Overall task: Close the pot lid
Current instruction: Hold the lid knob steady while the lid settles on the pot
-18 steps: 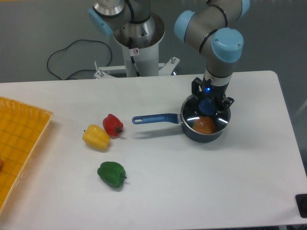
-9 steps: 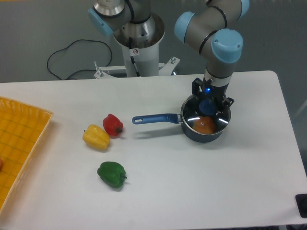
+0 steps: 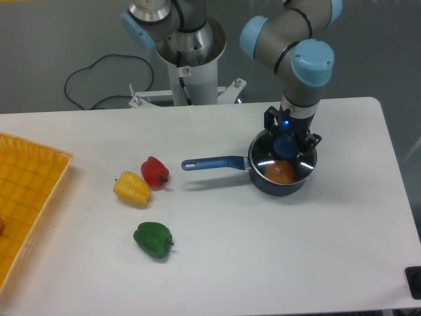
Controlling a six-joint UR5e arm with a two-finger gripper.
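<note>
The dark blue pot [image 3: 283, 176] stands on the white table right of centre, its long blue handle [image 3: 214, 162] pointing left. The clear glass lid [image 3: 276, 160] lies flat on the pot's rim, and an orange object shows through it. The lid's blue knob [image 3: 285, 144] stands up in the middle. My gripper [image 3: 289, 137] points straight down over the lid. Its black fingers [image 3: 269, 122] stand on either side of the knob, gripping it. The gripper is partly closed and holds the knob.
A red pepper [image 3: 155, 172] and a yellow pepper [image 3: 132, 188] lie touching left of the pot handle. A green pepper [image 3: 153, 239] lies nearer the front. A yellow tray [image 3: 29, 191] sits at the left edge. The robot base [image 3: 191, 72] stands at the back.
Almost nothing has changed. The gripper stays on the lid's knob, and the pot and lid have not moved.
</note>
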